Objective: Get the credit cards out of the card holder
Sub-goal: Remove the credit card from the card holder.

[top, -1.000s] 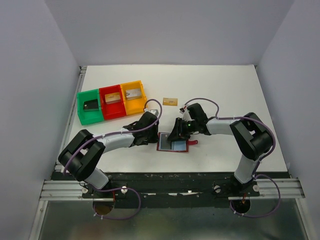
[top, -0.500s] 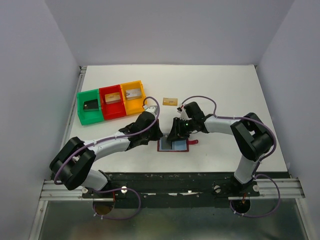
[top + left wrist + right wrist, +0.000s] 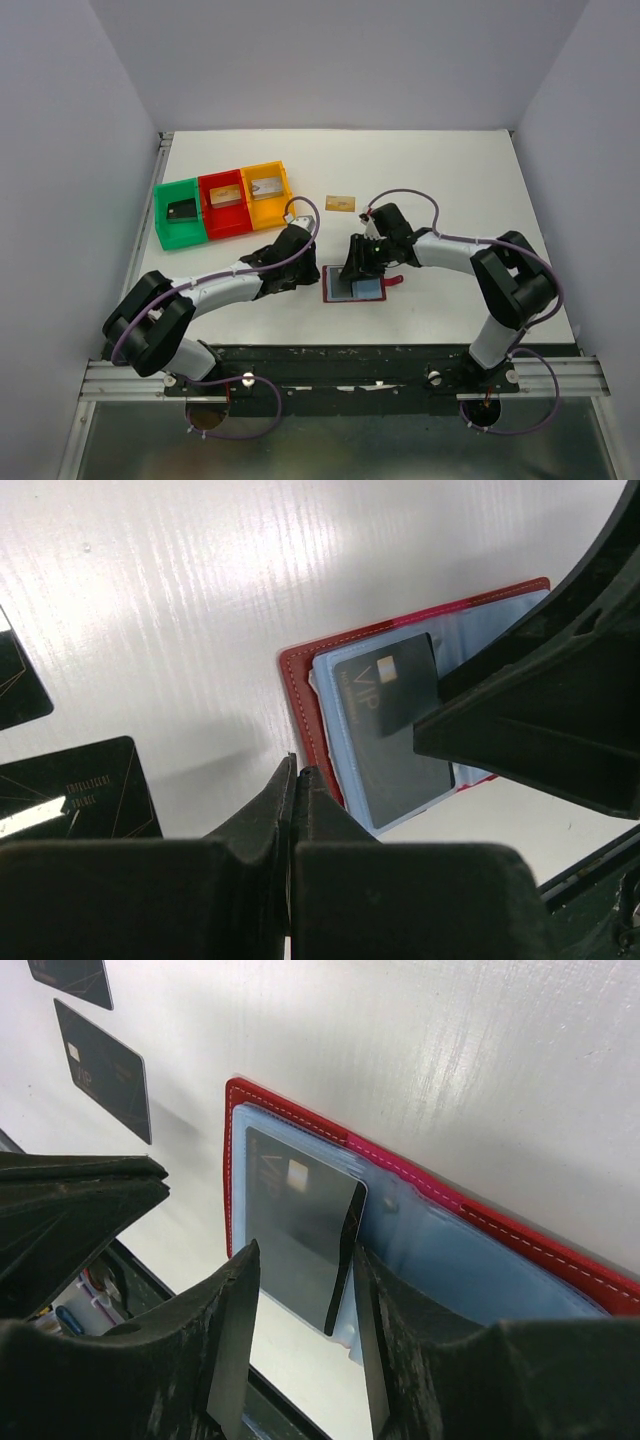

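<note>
1. As the right gripper spreads its jaws wider than a second ago, they now straddle the black plastic VIP card in the maroon folding card holder; we judge it is lining up to pull the card out.
2. Those jaws stand roughly half apart, clamping nothing yet.
3. At the holder's 9 o'clock, the left gripper is pressed together and empty, its tips at the holder's edge.
4. Mid-table lies the holder, a gold-orange card at its 12 o'clock.

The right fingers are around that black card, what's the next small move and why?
Probably close the right fingers on the black card: they stand open astride its edge, it sticks partly out of the card holder, and the shut left fingers rest beside the holder's edge.
</note>
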